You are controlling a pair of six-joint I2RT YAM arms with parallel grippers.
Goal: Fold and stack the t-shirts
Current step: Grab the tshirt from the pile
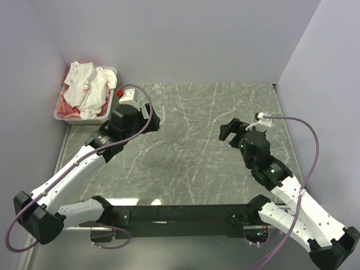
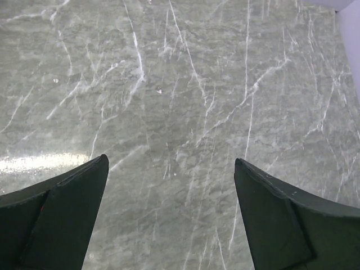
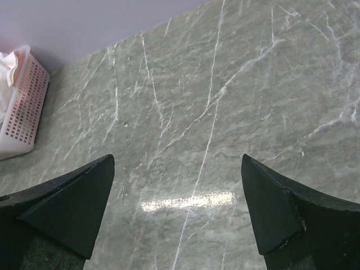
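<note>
The t-shirts lie crumpled in a white plastic tub (image 1: 62,115) at the table's far left corner. The white t-shirt (image 1: 93,84) with a red print lies on top, and salmon-pink cloth (image 1: 70,109) shows beneath it. My left gripper (image 1: 151,120) is open and empty over the marble just right of the tub; its view (image 2: 171,163) shows bare table and a bit of lilac wall. My right gripper (image 1: 232,130) is open and empty over the right half of the table. In the right wrist view (image 3: 177,163) the tub (image 3: 22,109) is at the far left edge.
The grey marble table (image 1: 197,152) is bounded by lilac walls at the left, back and right. A black rail (image 1: 180,214) with both arm bases runs along the near edge. Purple cables loop from both wrists.
</note>
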